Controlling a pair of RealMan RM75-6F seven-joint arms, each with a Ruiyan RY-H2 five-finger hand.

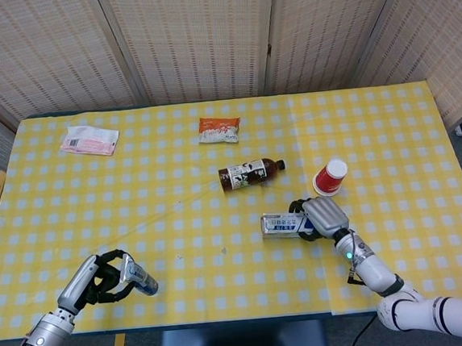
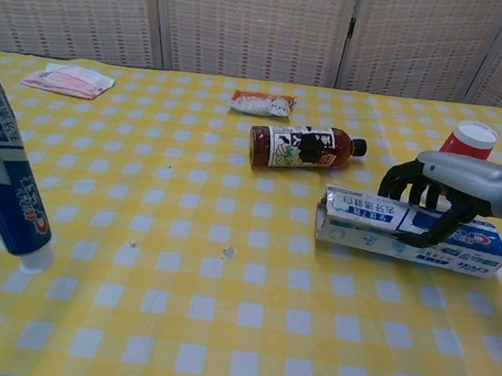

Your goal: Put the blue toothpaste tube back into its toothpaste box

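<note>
The blue toothpaste tube (image 1: 140, 278) is held in my left hand (image 1: 99, 279) near the table's front left edge. In the chest view the tube (image 2: 2, 185) stands cap down at the far left, and the hand itself is out of frame there. The white and blue toothpaste box (image 1: 286, 225) lies flat at centre right, its open end toward the left (image 2: 391, 229). My right hand (image 1: 325, 216) grips the box's right half, fingers curled over its far side and thumb on the near face (image 2: 440, 186).
A brown drink bottle (image 1: 251, 173) lies on its side just behind the box. A red paper cup (image 1: 329, 176) stands right behind my right hand. An orange snack packet (image 1: 219, 129) and a pink packet (image 1: 89, 140) lie near the far edge.
</note>
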